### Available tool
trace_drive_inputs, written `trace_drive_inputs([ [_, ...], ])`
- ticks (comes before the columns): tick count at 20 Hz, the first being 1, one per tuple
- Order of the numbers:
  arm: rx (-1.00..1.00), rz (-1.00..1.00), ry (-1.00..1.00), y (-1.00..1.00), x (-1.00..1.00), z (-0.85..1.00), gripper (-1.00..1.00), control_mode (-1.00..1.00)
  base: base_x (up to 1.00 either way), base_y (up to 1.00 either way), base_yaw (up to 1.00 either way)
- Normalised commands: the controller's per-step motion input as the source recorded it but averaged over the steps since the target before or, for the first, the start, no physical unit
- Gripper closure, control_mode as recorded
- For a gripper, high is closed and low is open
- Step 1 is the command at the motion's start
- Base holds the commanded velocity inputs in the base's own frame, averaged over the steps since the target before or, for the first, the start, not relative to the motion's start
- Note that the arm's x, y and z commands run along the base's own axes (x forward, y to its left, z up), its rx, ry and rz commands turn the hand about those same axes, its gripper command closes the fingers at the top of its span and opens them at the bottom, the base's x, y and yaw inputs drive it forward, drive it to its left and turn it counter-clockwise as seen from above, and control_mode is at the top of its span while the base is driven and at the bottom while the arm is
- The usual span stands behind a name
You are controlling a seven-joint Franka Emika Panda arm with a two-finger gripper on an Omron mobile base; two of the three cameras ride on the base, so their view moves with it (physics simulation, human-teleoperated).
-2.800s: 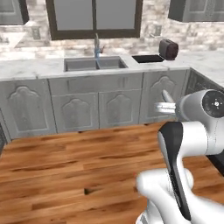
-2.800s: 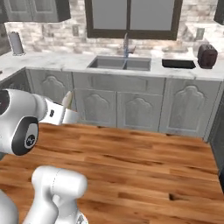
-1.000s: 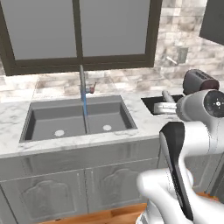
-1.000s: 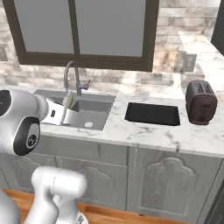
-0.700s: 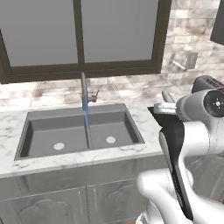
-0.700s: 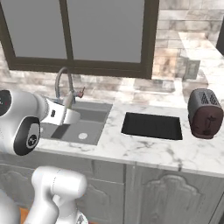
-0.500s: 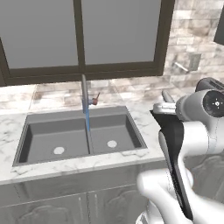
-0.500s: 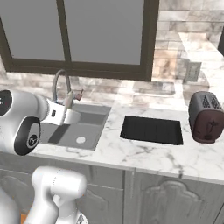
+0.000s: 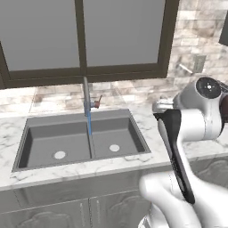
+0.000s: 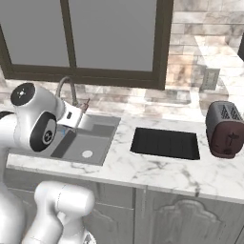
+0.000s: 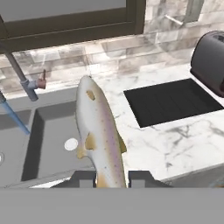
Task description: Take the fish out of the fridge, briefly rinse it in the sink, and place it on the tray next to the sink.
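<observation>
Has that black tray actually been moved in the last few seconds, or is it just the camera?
No. The tray still lies on the counter between the sink and the toaster, as before; only the camera drove closer.

no readable text, labels, brands or nos. on anything in these views.

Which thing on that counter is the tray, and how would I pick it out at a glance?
Start at the sink under the big window and look along the marble counter to its right. The tray is the flat black rectangle lying there, between the sink and the toaster. Unlike the tall, rounded, dark toaster, it is thin, low and has nothing on it.
</observation>
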Motion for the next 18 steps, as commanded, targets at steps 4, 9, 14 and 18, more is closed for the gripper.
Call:
trace_drive_inputs([
  [4,0.15,0.02,0.66,-0.07,0.81,0.0,1.0,-1.0,0.0,0.0,0.0],
  [9,0.12,0.19,0.5,-0.19,0.45,-0.27,1.0,-1.0,0.0,0.0,0.0],
  [14,0.08,0.29,0.26,-0.01,0.07,-0.78,1.0,-1.0,0.0,0.0,0.0],
  [18,0.17,0.36,0.17,0.01,0.1,-0.52,1.0,-1.0,0.0,0.0,0.0],
])
